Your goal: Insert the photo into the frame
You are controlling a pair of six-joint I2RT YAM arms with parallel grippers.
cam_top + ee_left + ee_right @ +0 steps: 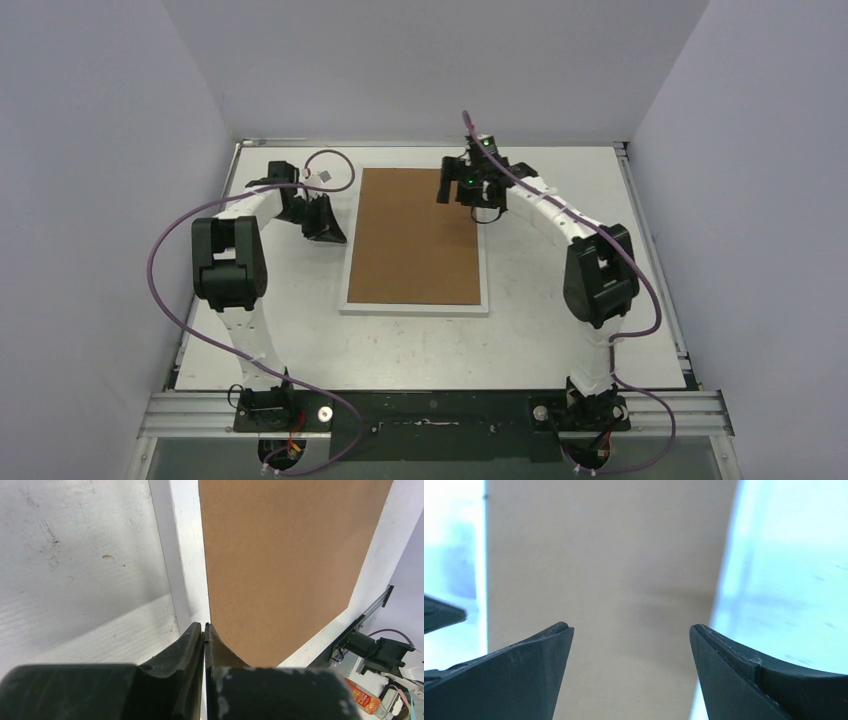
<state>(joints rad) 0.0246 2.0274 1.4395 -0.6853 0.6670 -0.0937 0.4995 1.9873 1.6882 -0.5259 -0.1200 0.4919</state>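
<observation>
Your left hand (327,224) is closed with nothing between its fingers. Its tips sit at the left rim of the frame (414,309), about halfway along it, though you cannot tell whether they touch it. The frame lies flat in the middle of the desk (300,345), back side up, with its brown board (415,235) showing. Your right hand (457,186) hangs over the board's far right corner, fingers spread wide, holding nothing.
</observation>
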